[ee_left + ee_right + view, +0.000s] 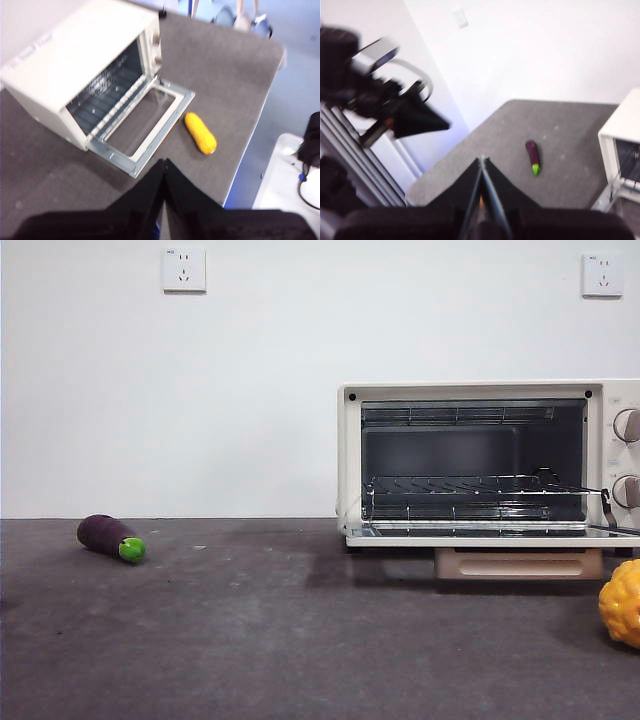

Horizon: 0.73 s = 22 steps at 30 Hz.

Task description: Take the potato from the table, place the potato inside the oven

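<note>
On the mottled table (250, 640), a boxy oven (350, 460) stands open.

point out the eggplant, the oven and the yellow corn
eggplant (108, 536): front view, on its purple body.
oven (349, 455): front view, on the cream left frame.
yellow corn (200, 133): left wrist view, mid-length of the cob.
</note>
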{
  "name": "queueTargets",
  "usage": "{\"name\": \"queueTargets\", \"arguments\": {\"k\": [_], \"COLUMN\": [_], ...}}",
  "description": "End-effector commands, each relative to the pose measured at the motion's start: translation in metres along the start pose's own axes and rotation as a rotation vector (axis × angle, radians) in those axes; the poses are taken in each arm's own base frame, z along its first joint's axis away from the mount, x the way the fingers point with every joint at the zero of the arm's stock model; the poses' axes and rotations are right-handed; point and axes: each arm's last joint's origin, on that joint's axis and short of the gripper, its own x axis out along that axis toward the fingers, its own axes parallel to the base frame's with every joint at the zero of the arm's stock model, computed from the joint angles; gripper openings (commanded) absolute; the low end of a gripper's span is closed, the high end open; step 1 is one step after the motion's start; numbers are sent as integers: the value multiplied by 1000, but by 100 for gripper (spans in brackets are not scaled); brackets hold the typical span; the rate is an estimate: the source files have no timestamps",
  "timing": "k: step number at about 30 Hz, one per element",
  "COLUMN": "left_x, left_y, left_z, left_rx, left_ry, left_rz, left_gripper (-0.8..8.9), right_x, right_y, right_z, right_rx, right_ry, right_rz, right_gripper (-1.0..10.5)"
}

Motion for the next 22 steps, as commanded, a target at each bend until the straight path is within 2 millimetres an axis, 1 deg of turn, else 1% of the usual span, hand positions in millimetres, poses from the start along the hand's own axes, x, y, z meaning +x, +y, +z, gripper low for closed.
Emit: {"name": "queueTargets", "arguments": {"k": [1,3,6,9,13,16,19,22], "left_x": [-25,-44,-63,-69,-62,-51,-38,-29], "left_y": [-1,-2,-2,-4,-6,-8,-10,-11], "left_z": [-6,-12,-21,-35,-64,-89,-111,-130], "left_rx": [-9,-9,-24,-38,-44,-55,-82,-114], "left_ry": [-61,-104,-142,-129,-54,22,95,148], "left_rz": [-1,2,4,3,8,4,1,1], "left_gripper": [-5,-5,-5,-5,-5,-5,-5,-5], "right_x": [6,11,19,27,36,46,60,84], "right_y": [-6,-12,-21,-29,-39,-45,-47,-46], "right_z": [5,8,12,16,21,26,33,36], "right_rx": [56,77,93,104,115,117,112,101], "right_ry": [-3,4,17,30,37,32,21,34], "right_rz": [3,1,-1,21,30,60,97,147], "right_gripper": [1,1,1,2,1,1,1,1]}}
